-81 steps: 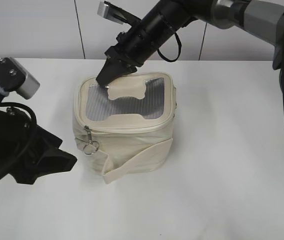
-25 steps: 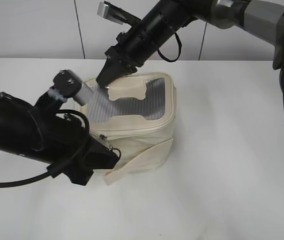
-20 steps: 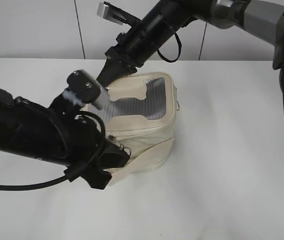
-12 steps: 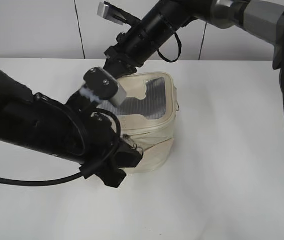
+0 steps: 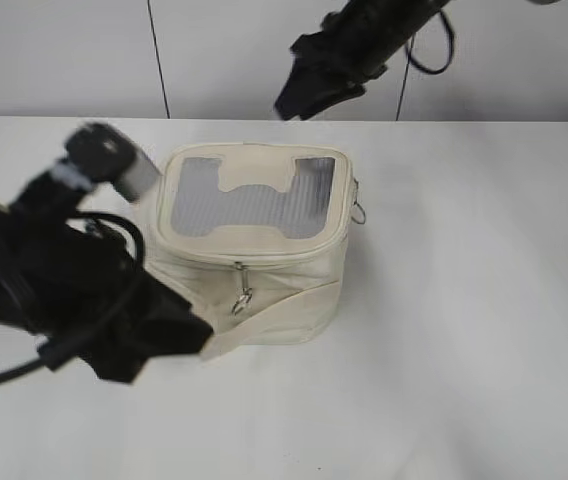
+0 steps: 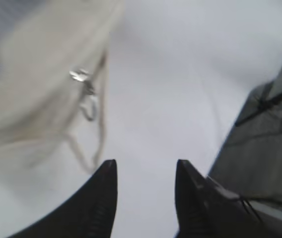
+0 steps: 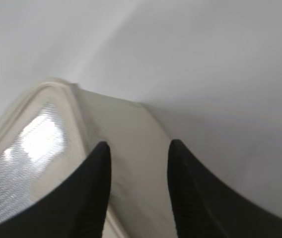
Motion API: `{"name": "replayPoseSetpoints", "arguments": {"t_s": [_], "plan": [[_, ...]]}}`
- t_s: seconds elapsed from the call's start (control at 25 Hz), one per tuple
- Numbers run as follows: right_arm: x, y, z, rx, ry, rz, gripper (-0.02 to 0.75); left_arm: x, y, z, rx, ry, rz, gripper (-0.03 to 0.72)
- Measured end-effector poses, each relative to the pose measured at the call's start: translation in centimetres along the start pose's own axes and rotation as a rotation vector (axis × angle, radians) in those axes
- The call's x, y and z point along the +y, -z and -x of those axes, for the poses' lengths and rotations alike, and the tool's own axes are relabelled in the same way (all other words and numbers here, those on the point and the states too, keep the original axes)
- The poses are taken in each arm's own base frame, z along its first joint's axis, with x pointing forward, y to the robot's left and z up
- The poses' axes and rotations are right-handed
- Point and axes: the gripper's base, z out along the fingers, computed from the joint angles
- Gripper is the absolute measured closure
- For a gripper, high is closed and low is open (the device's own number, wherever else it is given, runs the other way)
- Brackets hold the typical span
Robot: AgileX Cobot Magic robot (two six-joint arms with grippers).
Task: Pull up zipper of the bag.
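Closest to me, the left gripper [image 5: 169, 335] hangs low over the white table [image 5: 464, 300], just off the bag's front left corner, a little blurred. From its wrist camera its two dark fingers [image 6: 104, 198] stand parted with only bare tabletop between them, gripping nothing. Just beyond sits the cream bag [image 5: 254, 245], upright near the middle of the table, its grey mesh top panel [image 5: 254, 200] facing up. The zipper pull [image 5: 241, 297] with its small ring dangles on the front face, about midway along the zipper line, clear of both grippers. A second ring [image 5: 360, 212] hangs off the bag's right side. Farthest back, the right gripper [image 5: 299, 100] hovers above the bag's rear edge, against the wall; its fingers [image 7: 89, 193] are spread apart, empty, the bag's side visible between them.
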Motion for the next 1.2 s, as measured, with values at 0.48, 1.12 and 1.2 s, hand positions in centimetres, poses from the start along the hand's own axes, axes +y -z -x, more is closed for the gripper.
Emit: {"name": "replayPoseSetpoints", "arguments": {"t_s": [0.48,1.12,1.2], "plan": [[-4.6,9.0,-11.1,-0.229,-0.230,-0.123,0.465,10.6,6.8,9.6,-0.205,-0.002,0.166,0.378],[-1.0,6.2,-21.0,-0.390,-0.099,-0.173,0.432,14.3,-6.0,19.9,-0.039,-0.335,-0.229,0.283],[-1.0,6.2,-21.0,-0.389,-0.091,-0.173,0.402,14.5,-6.7,19.6,-0.014,-0.340,-0.232,0.283]]}}
